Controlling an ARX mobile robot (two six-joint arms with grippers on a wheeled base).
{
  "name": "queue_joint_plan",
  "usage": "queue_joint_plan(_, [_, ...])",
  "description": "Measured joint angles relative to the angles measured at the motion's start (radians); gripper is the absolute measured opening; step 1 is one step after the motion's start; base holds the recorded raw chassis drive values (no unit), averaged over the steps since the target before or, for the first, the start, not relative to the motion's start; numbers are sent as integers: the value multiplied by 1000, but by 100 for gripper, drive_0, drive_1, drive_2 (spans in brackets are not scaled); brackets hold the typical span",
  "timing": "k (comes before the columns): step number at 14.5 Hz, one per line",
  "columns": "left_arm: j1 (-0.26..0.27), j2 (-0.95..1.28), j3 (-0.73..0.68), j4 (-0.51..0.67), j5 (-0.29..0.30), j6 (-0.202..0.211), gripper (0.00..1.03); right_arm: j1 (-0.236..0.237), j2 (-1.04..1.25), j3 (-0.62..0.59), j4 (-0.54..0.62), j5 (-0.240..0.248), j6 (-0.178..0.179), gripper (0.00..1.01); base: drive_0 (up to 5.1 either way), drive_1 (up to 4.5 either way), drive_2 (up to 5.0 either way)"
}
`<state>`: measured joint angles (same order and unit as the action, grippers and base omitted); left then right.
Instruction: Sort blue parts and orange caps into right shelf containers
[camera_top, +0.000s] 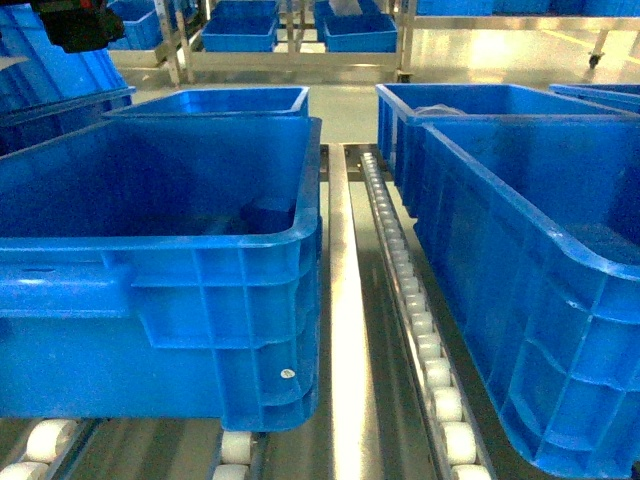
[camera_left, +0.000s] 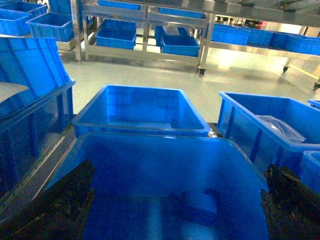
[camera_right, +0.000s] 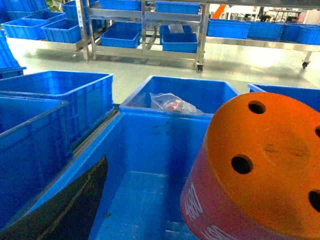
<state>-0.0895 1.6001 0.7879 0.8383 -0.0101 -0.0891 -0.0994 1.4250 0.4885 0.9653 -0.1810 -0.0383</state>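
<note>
An orange cap (camera_right: 255, 170) with round holes in its flat top fills the right of the right wrist view, tilted, above the floor of a right shelf container (camera_right: 135, 145). My right gripper (camera_right: 167, 210) is open: its left finger (camera_right: 65, 205) stands well apart from the cap, and the other finger is hidden behind the cap. My left gripper (camera_left: 175, 200) is open over the left crate (camera_left: 150, 165), dark fingers (camera_left: 55, 210) spread wide. A blocky blue part (camera_left: 200, 207) lies on that crate's floor. My left gripper shows in the head view, where the right shelf container (camera_top: 520, 210) stands at the right.
Behind each near crate stands another blue crate (camera_top: 220, 100); the right rear one (camera_right: 200, 92) holds a clear plastic bag (camera_right: 172, 104). Roller rails (camera_top: 415, 320) and a metal strip run between the rows. Steel racks with more crates (camera_left: 117, 35) stand across the floor.
</note>
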Motion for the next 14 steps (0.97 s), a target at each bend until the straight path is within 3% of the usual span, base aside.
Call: queue_joint_plan(14, [0,0,0,0,0,0,98,0,0,0,0,0,0,98,0,0,0])
